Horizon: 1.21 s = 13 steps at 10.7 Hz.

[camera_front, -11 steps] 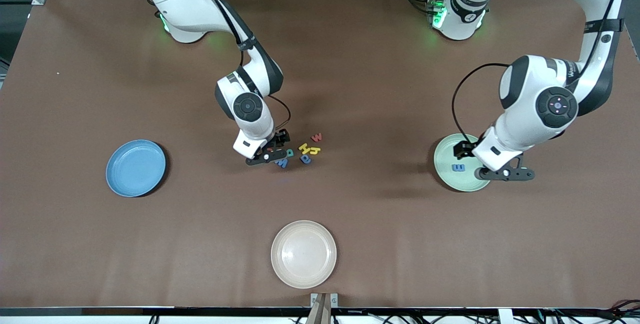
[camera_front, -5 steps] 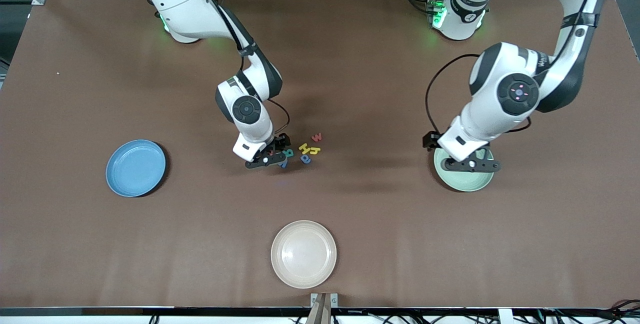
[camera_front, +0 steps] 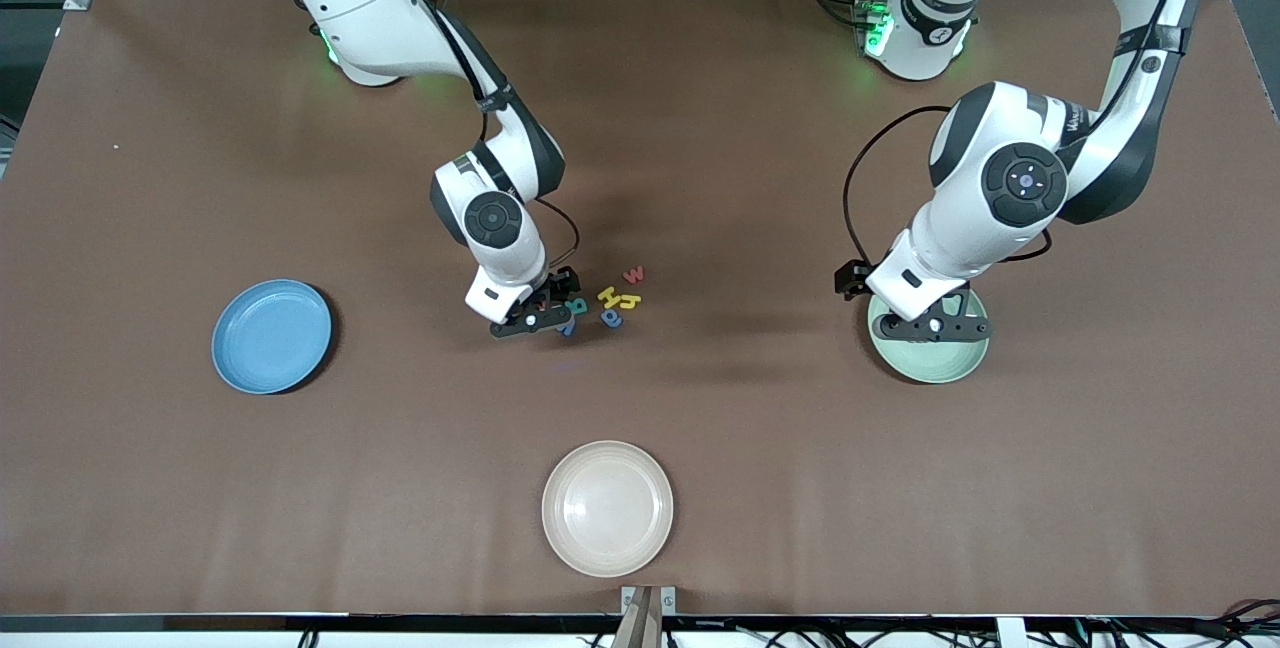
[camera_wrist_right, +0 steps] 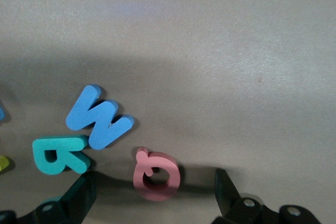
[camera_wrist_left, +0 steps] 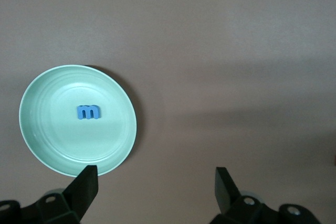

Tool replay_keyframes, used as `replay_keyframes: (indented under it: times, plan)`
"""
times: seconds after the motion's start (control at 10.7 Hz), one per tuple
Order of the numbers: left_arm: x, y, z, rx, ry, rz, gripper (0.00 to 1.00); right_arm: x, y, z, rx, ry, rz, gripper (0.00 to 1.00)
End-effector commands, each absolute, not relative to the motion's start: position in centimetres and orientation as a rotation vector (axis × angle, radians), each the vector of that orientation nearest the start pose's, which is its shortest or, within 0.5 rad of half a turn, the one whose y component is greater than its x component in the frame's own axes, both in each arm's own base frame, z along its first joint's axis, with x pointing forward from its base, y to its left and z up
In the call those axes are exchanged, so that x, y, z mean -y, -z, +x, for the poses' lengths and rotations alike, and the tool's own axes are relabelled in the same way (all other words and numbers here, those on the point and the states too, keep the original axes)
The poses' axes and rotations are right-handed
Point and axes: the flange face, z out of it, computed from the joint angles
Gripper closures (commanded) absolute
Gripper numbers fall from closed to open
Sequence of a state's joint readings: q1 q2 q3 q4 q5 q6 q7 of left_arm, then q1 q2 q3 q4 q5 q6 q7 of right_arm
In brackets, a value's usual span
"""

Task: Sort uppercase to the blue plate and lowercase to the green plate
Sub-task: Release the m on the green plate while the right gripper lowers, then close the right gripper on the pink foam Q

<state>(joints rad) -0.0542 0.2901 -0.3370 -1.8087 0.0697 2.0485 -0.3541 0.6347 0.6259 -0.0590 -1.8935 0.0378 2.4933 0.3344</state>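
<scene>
The right pincer (camera_front: 540,316) hung low over the cluster of foam letters near the middle of the counter (camera_front: 700,128), its jaws spread wide and holding nothing. In the right wrist view the red Q (camera_wrist_right: 156,174) lay flat between the two fingertips (camera_wrist_right: 84,192), somewhat closer to this one than to its partner, with its little tail pointing away from the pincer. The blue W (camera_wrist_right: 100,117) and the teal R (camera_wrist_right: 59,155) lay just beside the Q, toward that same fingertip, so a straight descent and squeeze would likely take the Q alone, provided that finger cleared the R. The blue plate (camera_front: 271,335) stood well apart toward the right arm's end of the counter, so this arm was the better placed to carry it.

The left pincer (camera_front: 932,327) was over the green plate (camera_front: 935,363), also wide and empty; a blue lowercase letter (camera_wrist_left: 88,112) lay in that plate, clear of the fingers. The remaining yellow, blue and red letters (camera_front: 620,296) waited in the cluster.
</scene>
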Motion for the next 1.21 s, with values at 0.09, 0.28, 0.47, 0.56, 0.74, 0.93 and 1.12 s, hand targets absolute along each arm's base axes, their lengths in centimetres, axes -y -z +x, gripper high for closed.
replay_keyframes:
  times: [0.09,0.28,0.47,0.56,0.74,0.93,1.12]
  plan:
    - [23.4,-39.1,58.1,-0.080,-0.095,-3.180,0.00,-33.6,-18.4,53.0,0.337,-0.022,-3.158,0.00]
    - [23.8,-39.1,58.0,-0.040,-0.128,-3.221,0.00,-33.6,-18.3,53.0,0.334,-0.022,-3.158,0.36]
    - [23.9,-38.4,58.0,-0.034,-0.148,-3.223,0.00,-33.7,-17.8,52.9,0.328,-0.026,-3.161,0.81]
    - [24.2,-38.4,57.9,-0.042,-0.146,-3.223,0.00,-33.7,-17.7,52.9,0.328,-0.023,-3.160,0.84]
    - [24.4,-38.4,57.8,-0.047,-0.146,-3.223,0.00,-33.6,-17.7,52.9,0.328,-0.024,-3.160,1.00]
    - [24.4,-38.4,57.8,-0.047,-0.146,-3.223,0.00,-33.1,-18.2,53.4,0.311,-0.010,-3.159,1.00]
    - [25.1,-38.4,57.5,-0.067,-0.144,-3.222,0.00,-30.9,-20.4,55.4,0.247,0.049,-3.174,1.00]
